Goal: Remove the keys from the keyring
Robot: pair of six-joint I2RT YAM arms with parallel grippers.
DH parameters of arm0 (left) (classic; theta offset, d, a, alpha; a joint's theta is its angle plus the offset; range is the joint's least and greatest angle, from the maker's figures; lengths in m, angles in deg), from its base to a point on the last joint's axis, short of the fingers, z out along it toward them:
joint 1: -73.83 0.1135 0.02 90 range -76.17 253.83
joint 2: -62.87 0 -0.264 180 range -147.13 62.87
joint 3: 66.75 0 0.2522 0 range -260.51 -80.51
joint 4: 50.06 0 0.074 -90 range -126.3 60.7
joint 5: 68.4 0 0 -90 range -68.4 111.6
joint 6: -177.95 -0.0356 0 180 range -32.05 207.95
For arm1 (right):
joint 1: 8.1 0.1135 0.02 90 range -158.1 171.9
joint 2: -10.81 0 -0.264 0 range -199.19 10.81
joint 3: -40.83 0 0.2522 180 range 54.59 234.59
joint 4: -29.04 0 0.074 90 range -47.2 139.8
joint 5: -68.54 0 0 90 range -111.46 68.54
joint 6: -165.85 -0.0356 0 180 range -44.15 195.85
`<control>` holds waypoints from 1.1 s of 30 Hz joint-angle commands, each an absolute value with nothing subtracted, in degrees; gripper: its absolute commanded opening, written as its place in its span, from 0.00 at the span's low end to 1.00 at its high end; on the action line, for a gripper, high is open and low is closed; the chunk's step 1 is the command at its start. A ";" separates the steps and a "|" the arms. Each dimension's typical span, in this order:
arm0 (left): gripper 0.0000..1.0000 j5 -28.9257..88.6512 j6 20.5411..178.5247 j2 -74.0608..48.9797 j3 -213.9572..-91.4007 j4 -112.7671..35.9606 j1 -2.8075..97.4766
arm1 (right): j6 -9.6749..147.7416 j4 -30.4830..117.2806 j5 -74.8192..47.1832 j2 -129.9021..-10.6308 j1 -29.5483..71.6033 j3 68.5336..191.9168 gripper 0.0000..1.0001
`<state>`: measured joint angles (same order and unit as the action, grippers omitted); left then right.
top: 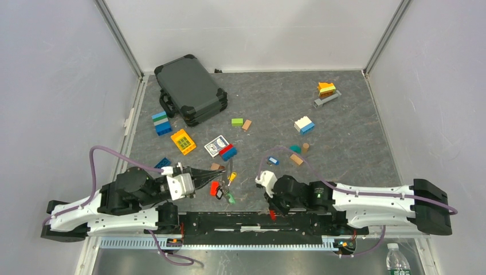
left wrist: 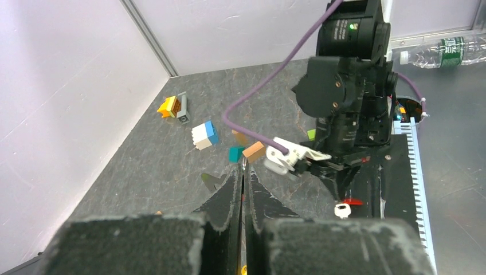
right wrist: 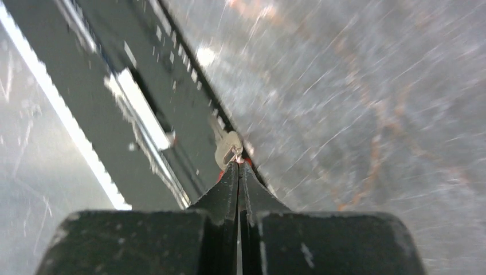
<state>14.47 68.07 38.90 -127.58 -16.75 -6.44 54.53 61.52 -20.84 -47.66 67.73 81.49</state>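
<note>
A bunch of keys (top: 221, 190) with red, black, green and yellow heads hangs from my left gripper (top: 212, 179). In the left wrist view that gripper (left wrist: 243, 167) is shut on the keyring (left wrist: 243, 177), a thin grey strip running between its fingers, with a bit of yellow low in the gap. My right gripper (top: 271, 209) points down at the black rail on the near edge. It (right wrist: 238, 165) is shut, tips right at a silver key with a red head (right wrist: 228, 151). Whether the key is pinched does not show.
A dark case (top: 191, 89) stands at the back left. A card box (top: 216, 145), a yellow tile (top: 183, 141) and several coloured blocks are scattered across the mat. A water bottle (top: 395, 258) lies beyond the near rail (top: 229, 221) at the right.
</note>
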 commanded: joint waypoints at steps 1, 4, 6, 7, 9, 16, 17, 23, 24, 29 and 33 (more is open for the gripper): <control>0.02 16.43 70.55 39.97 -127.27 -21.21 -6.67 | 57.41 60.58 -33.77 -49.31 65.31 89.35 0.00; 0.02 18.47 70.49 40.42 -126.72 -22.07 -6.67 | 57.82 59.93 -43.08 -51.16 63.54 92.15 0.00; 0.02 20.81 70.55 40.45 -126.40 -22.79 -6.65 | 56.85 59.93 -51.37 -51.63 63.21 93.61 0.05; 0.02 21.33 70.72 40.15 -126.39 -23.02 -6.66 | 57.05 59.06 -53.12 -51.10 63.20 94.02 0.16; 0.02 24.57 71.00 39.63 -126.32 -23.66 -6.63 | 59.03 54.79 -52.82 -48.40 63.14 93.39 0.39; 0.02 26.85 71.56 38.76 -124.69 -27.24 -6.67 | 68.83 34.01 -37.82 -32.05 63.22 83.88 0.50; 0.02 26.52 71.76 38.76 -124.48 -27.89 -6.67 | 69.85 31.98 -34.75 -30.13 63.18 82.98 0.50; 0.02 23.34 72.57 37.17 -123.91 -31.95 -6.67 | 72.68 24.47 -14.86 -27.61 63.18 81.05 0.41; 0.02 23.25 72.50 36.78 -124.00 -32.29 -6.63 | 72.68 24.11 -13.24 -28.14 63.18 81.28 0.40; 0.02 23.59 71.46 36.27 -124.44 -33.60 -6.67 | 73.22 23.62 -11.68 -30.58 63.18 82.19 0.41; 0.02 26.77 69.79 36.22 -125.86 -31.31 -6.67 | 74.54 22.93 -13.59 -30.14 63.17 82.06 0.49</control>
